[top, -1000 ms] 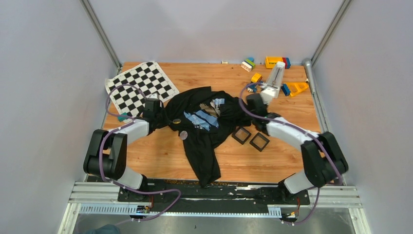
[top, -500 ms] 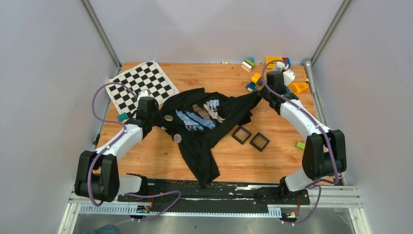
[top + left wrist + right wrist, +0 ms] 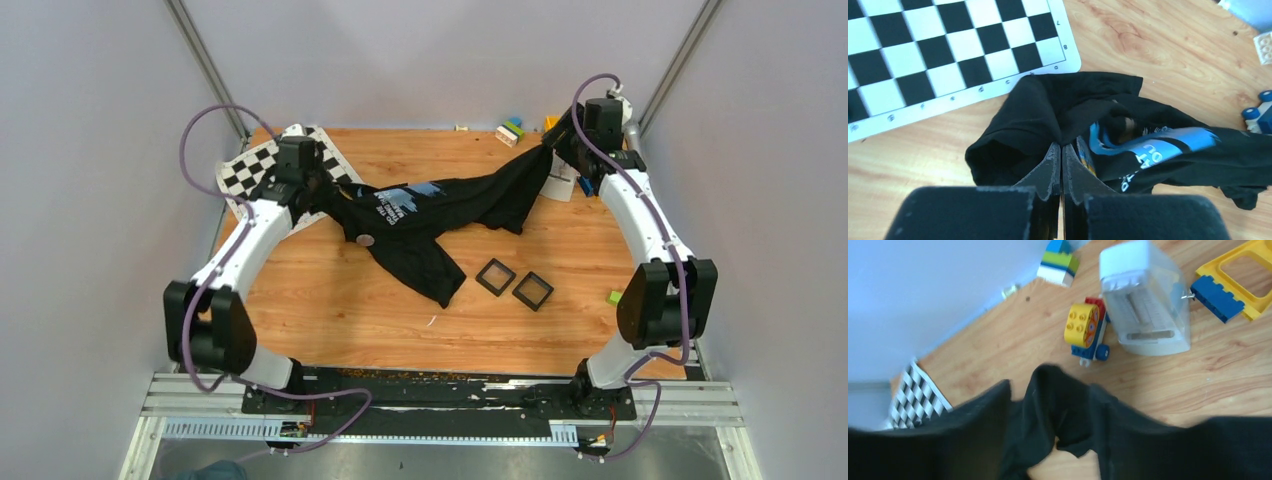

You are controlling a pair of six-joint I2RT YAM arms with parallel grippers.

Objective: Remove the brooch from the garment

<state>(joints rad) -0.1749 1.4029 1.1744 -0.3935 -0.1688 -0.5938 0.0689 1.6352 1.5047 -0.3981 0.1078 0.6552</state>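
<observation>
The black garment (image 3: 450, 205) hangs stretched between my two grippers above the back of the table, its blue and white print (image 3: 400, 203) facing up. The brooch (image 3: 367, 240) shows as a tiny grey disc on the cloth below the print. My left gripper (image 3: 318, 192) is shut on a bunched fold of the garment (image 3: 1048, 110), fingertips pressed together (image 3: 1062, 146). At the back right, my right gripper (image 3: 558, 142) has its fingers spread, and a fold of the cloth (image 3: 1063, 405) lies loosely between them. The brooch does not show in either wrist view.
A chequered mat (image 3: 250, 170) lies at the back left under the left arm. Two square black trays (image 3: 496, 276) (image 3: 532, 290) sit right of centre. Toy bricks (image 3: 1085, 330), a clear plastic box (image 3: 1145, 305) and a yellow frame (image 3: 1248, 270) crowd the back right corner.
Both arms rose and swung backward and apart, pulling the garment off the table into a taut span. The right gripper's fingers have parted; the left stays clamped.
</observation>
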